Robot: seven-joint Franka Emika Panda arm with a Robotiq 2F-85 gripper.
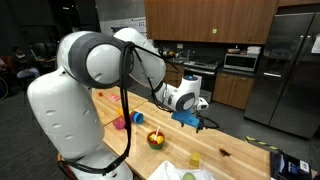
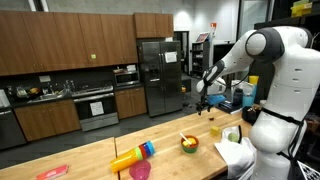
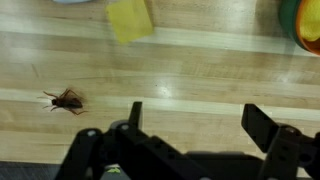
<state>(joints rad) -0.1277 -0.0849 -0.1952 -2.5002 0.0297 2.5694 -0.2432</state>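
**Open hand over bare wood, two small things off my line**

My hand (image 3: 200, 122) hangs above the table (image 3: 210, 65) with its fingers (image 3: 264, 124) spread wide and nothing between them. In the wrist view only plain wood shows in the gap. The hand is released and empty, and both exterior views show it clear of the surface.

Two small things lie nearest. A brown spider-shaped figure (image 3: 64, 99) rests flat on the wood, off to one side of my fingers. A yellow block (image 3: 130, 19) sits farther ahead, near the top edge of the wrist view. Neither touches the other, and neither touches me. A bowl (image 3: 306, 24) with a green and orange rim cuts into the far corner. In an exterior view it (image 1: 156, 139) holds something red and yellow, and some coloured cups (image 2: 134, 156) lie nested together down the table.

To do this well, I judge that the sideways offset matters most. Neither piece is under the gap, so I would centre over one before lowering. The figure is low, with thin legs, so I expect the fingertips would have to come almost to the wood and close across its body. The block looks like the easier grip. I would keep my wrist level and stay clear of the bowl.
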